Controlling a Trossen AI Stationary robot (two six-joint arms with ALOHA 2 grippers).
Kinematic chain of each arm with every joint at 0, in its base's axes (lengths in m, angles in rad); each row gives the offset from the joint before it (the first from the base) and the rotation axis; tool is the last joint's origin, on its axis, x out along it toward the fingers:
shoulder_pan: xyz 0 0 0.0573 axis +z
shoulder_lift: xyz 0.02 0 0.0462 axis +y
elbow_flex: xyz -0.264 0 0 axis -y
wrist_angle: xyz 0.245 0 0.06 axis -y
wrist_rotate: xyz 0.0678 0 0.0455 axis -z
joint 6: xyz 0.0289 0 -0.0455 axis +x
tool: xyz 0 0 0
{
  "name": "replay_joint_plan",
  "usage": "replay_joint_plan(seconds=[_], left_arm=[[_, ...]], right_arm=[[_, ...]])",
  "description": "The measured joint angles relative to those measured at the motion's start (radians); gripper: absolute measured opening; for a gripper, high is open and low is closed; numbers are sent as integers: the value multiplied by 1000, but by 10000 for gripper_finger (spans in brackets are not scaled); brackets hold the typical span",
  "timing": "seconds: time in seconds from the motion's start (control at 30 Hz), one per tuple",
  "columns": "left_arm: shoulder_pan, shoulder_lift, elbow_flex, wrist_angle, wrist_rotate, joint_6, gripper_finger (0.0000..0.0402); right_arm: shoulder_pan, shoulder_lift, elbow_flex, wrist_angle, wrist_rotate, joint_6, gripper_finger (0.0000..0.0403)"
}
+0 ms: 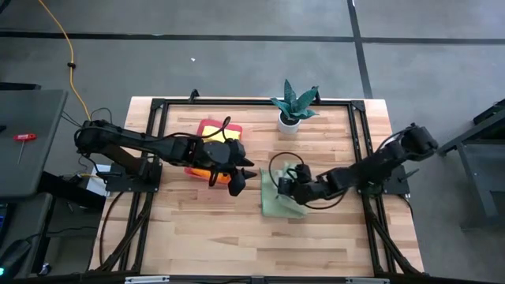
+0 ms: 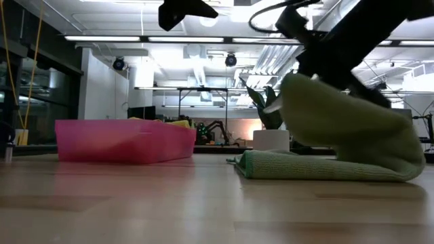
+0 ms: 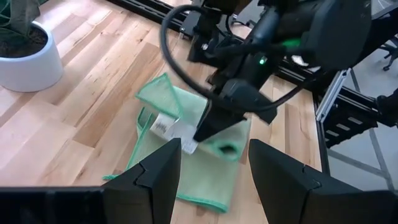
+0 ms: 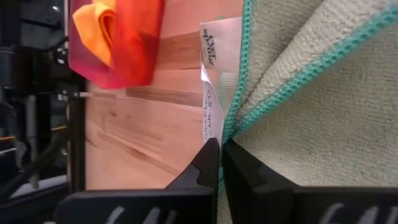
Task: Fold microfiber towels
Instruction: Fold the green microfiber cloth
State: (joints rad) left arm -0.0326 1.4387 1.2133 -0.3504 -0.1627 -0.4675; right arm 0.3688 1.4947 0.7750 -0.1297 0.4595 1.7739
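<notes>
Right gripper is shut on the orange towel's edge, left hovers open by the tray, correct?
Not quite. The right gripper is shut on the pale green towel, as the right wrist view shows. The orange towel lies in the pink tray. The left gripper does hover open by the tray.

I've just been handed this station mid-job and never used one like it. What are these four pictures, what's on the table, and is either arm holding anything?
It is a robot with two dark arms at a wooden table. One picture looks straight down, one looks level from the tabletop, and the other two come from a camera on each wrist.

On the table lie a pale green towel, a pink tray with yellow and orange cloths inside, and a potted plant.

The right gripper is shut on the green towel's edge, beside its white label, lifting part of it off the table. The left gripper is open and holds nothing; it hangs between the tray and the towel.
</notes>
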Motion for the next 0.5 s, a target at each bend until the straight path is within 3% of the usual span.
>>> replay_joint_plan(seconds=[0.23, 0.5], left_arm=[[0, 0, 0, 0, 0, 15, 177], [0, 0, 0, 3, -6, 53, 177]], right_arm=[[-24, 98, 0, 153, -60, -48, 0], [-28, 141, 0, 163, -99, -48, 0]])
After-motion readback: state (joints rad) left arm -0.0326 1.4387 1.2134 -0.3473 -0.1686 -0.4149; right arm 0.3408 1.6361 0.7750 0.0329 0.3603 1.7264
